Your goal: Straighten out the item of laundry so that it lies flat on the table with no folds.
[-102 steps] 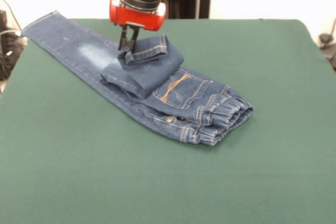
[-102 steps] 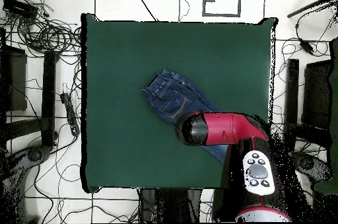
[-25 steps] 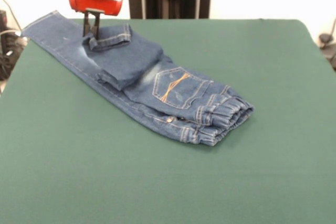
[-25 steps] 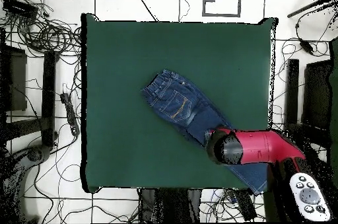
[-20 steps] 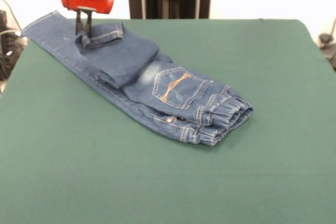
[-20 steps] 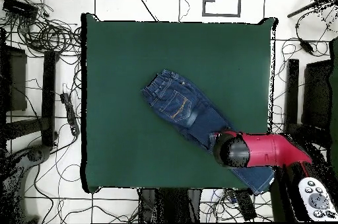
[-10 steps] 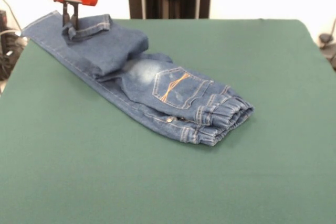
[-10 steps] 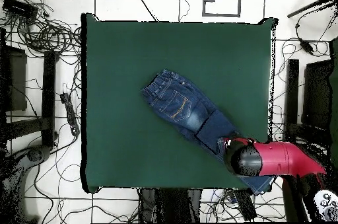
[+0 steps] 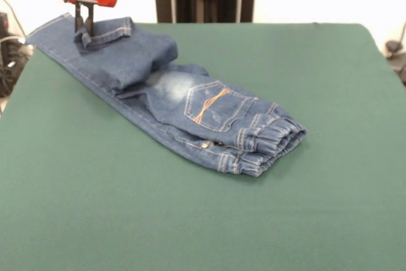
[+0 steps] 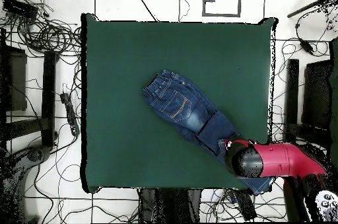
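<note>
My claw (image 9: 84, 28) pinches the hem of the jeans (image 9: 190, 109), one leg doubled over the other, at the table's (image 9: 203, 220) corner.

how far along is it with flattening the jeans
Partly done. The jeans lie stretched across the table, the waistband end flat at the near right. In hand: the gripper is shut on the hem of the upper leg, pulling it out toward the far left corner. Left: that leg is doubled over itself with a fold at mid-length, so it needs laying flat and releasing.
</note>
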Action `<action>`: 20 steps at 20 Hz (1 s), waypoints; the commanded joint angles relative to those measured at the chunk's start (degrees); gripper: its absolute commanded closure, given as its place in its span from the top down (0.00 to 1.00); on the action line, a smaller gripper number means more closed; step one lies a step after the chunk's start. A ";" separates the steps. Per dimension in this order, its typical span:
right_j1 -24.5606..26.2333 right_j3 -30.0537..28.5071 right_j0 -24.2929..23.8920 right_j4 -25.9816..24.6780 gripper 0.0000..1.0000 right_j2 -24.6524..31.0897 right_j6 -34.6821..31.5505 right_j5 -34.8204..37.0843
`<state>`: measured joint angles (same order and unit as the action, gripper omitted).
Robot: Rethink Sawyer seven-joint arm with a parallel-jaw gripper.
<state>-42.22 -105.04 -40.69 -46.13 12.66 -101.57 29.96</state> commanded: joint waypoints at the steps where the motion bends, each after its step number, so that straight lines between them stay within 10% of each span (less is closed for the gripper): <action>1: 2.64 -1.91 0.41 -2.93 0.00 8.25 18.30 6.59; 20: 0.19 -4.43 -3.21 -3.41 0.00 10.64 20.23 9.04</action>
<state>-42.57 -105.04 -44.58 -46.93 16.19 -101.40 32.87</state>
